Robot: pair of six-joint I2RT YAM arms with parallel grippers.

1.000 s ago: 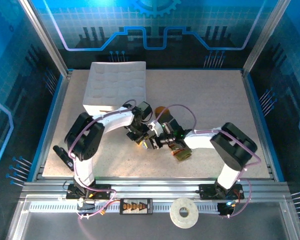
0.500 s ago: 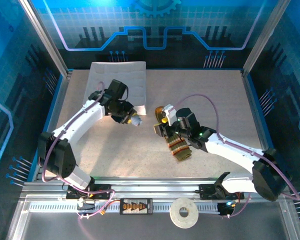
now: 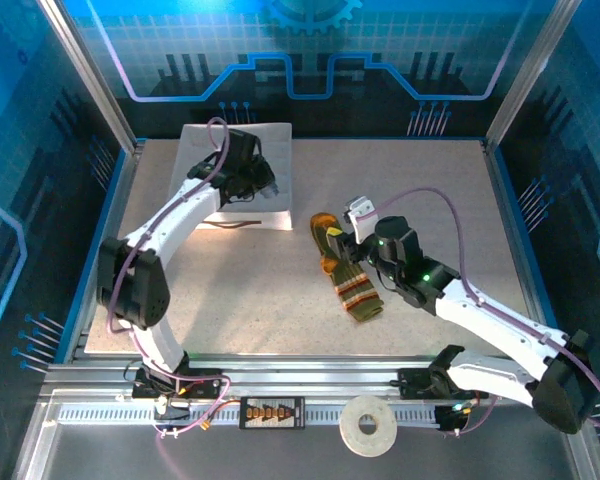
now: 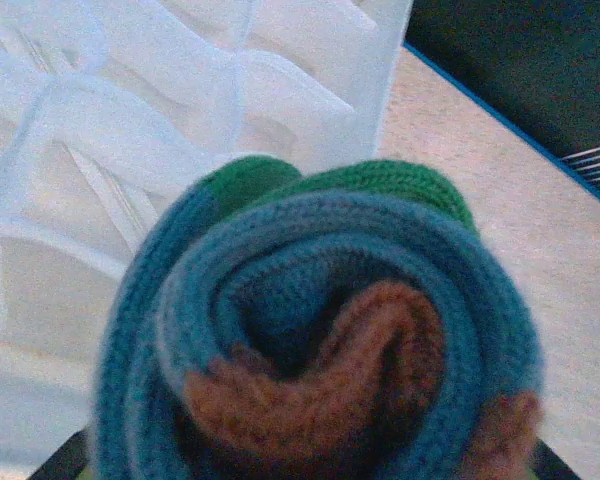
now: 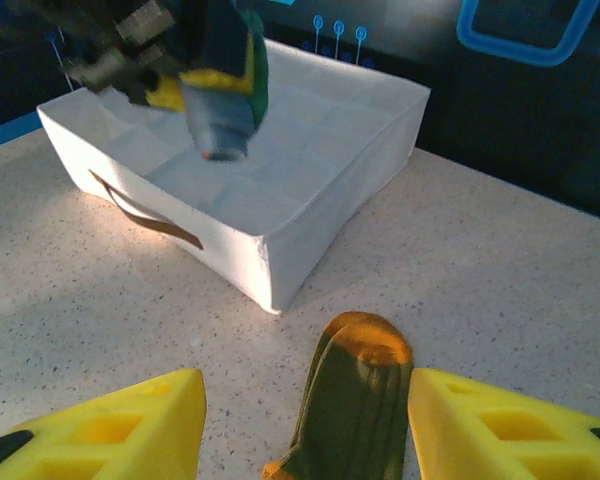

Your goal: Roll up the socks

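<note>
The grey-blue sock [image 4: 320,320] is rolled into a tight spiral, with its green toe outside and its orange cuff at the core. My left gripper [image 3: 252,183] is shut on the roll and holds it above the white gridded tray [image 3: 205,170]; the roll hides the fingers in the left wrist view. From the right wrist the rolled sock [image 5: 225,95] hangs over the tray [image 5: 310,190]. The olive-green sock [image 3: 348,272] lies flat on the table, orange toe towards the tray. My right gripper [image 5: 305,400] stands open over this sock [image 5: 355,400], near its toe.
A brown strap [image 3: 235,225] runs along the tray's near wall. A dark object [image 3: 128,312] lies near the table's left front edge. A white tape roll [image 3: 368,428] rests on the front rail. Bare tabletop [image 3: 430,190] stretches to the right.
My left arm has swung from the table's middle up over the tray, carrying the rolled sock. My right arm has drawn back to the right, leaving the olive sock uncovered and flat.
</note>
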